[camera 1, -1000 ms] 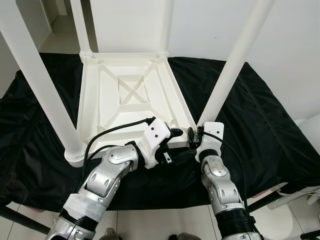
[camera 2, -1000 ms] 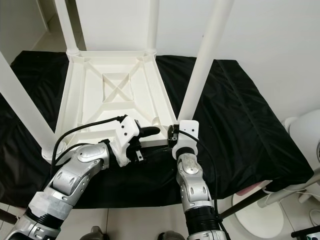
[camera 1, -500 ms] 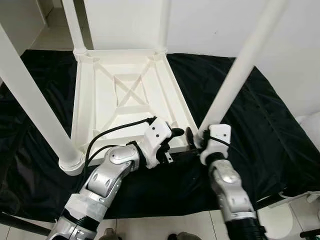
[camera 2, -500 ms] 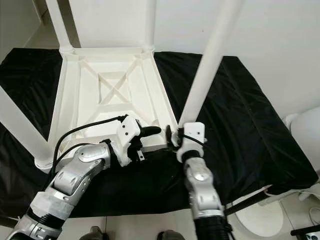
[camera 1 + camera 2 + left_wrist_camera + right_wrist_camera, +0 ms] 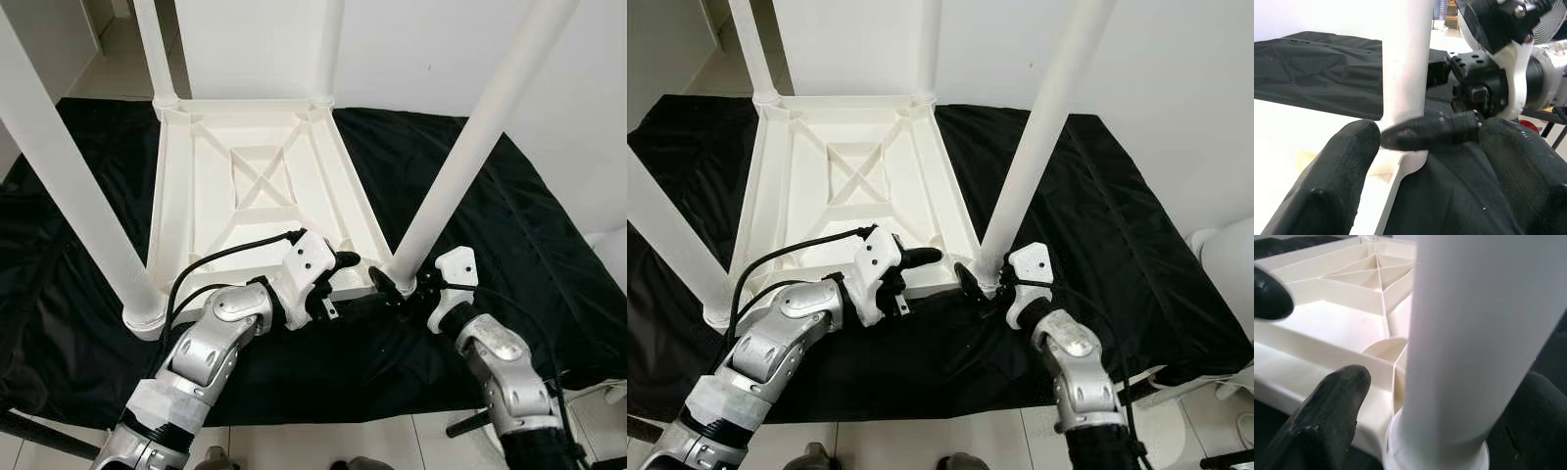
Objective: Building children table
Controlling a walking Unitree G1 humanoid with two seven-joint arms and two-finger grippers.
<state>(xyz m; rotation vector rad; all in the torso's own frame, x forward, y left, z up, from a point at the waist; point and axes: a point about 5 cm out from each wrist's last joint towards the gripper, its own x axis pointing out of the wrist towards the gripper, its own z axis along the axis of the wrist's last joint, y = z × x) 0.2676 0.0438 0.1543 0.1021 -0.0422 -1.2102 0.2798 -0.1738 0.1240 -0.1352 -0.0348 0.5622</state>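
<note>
**Last leg seated at the near corner**

The white children's table [image 5: 257, 201] lay upside down on a black cloth [image 5: 509, 245], its ribbed underside facing up, with four white legs standing from its corners. The near-right leg [image 5: 460, 166], at about five o'clock of the tabletop, was the one in hand: it rose from its corner socket [image 5: 1440, 450] and stood upright.

The right gripper [image 5: 400, 290] sat at the base of that leg, its two black fingers [image 5: 1327, 406] spread on either side of the post; in the right wrist view a gap showed beside the post, so it bracketed the leg rather than clamping it. The left gripper [image 5: 338, 279] hovered at the tabletop's near edge, just at nine o'clock of the same corner, its fingers [image 5: 1337, 171] spread apart and holding nothing.

Judging by this, the step was seating the fourth leg, with assembly nearly done. The next move would call for closing on the post low down, keeping it upright and pressing or twisting it home while the left gripper steadied the frame.
</note>
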